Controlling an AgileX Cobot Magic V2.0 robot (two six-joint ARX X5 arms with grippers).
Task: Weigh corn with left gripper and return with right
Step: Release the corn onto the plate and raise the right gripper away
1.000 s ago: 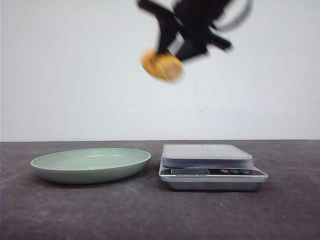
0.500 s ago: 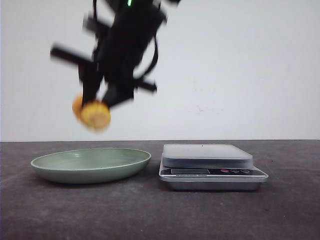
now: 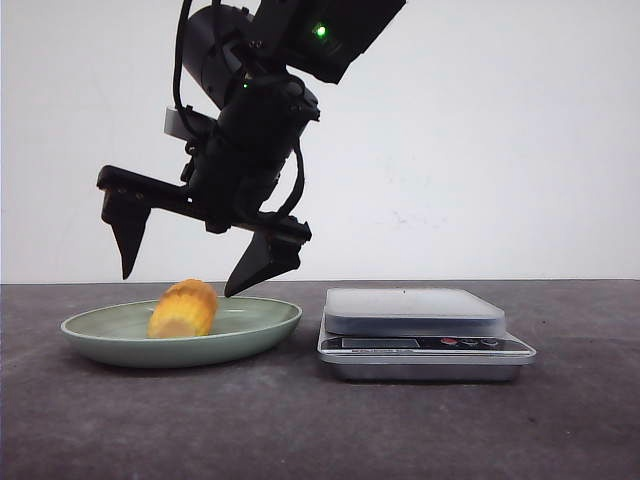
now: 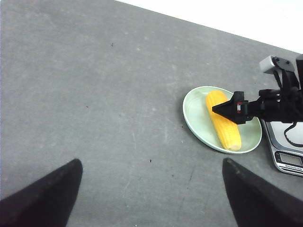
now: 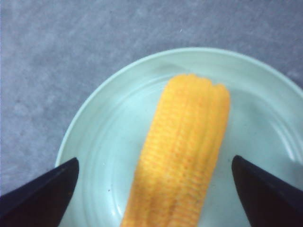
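Observation:
The corn [image 3: 183,309] lies on its side in the green plate [image 3: 270,325], free of any gripper. My right gripper [image 3: 180,280] hangs just above it, jaws wide open, one finger on each side of the cob. In the right wrist view the corn [image 5: 184,151] fills the middle of the plate [image 5: 104,142] between the open fingers of the right gripper [image 5: 155,161]. My left gripper [image 4: 151,163] is open and empty over bare table, well away from the plate [image 4: 196,113] and corn [image 4: 222,123]. The left arm is out of the front view.
A silver kitchen scale [image 3: 415,310] with nothing on its platform stands just right of the plate. It also shows at the edge of the left wrist view [image 4: 289,158]. The table is dark grey, with a white wall behind.
My right gripper carried the corn from above the scale leftward and down to the plate, then opened. The corn now rests in the plate.

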